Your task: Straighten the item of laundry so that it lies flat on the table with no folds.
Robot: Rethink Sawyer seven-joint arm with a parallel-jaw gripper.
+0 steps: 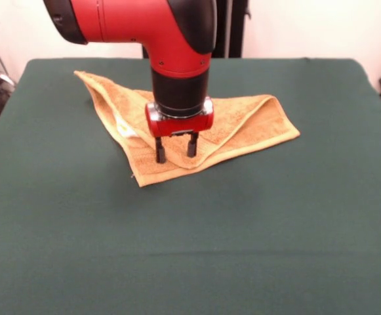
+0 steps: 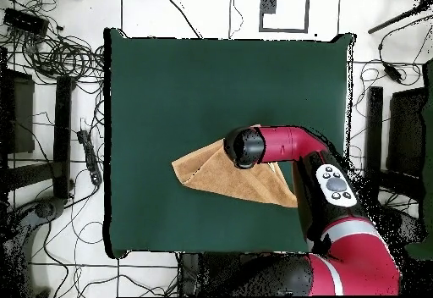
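Note:
The orange-tan towel (image 1: 242, 121) lies folded over itself in a rough triangle on the dark green table (image 1: 190, 243), toward the far middle. A small white label (image 1: 123, 128) shows near its left fold. My gripper (image 1: 176, 150) hangs straight down over the towel's near corner, its two black fingers (image 1: 159, 152) apart and empty, tips just at the cloth. In the overhead view the towel (image 2: 211, 172) shows left of the arm's wrist (image 2: 245, 147), which hides the gripper.
Cables and stands (image 2: 51, 57) lie on the floor around the table. The arm's red body (image 2: 355, 252) reaches in from the table's bottom right edge in the overhead view.

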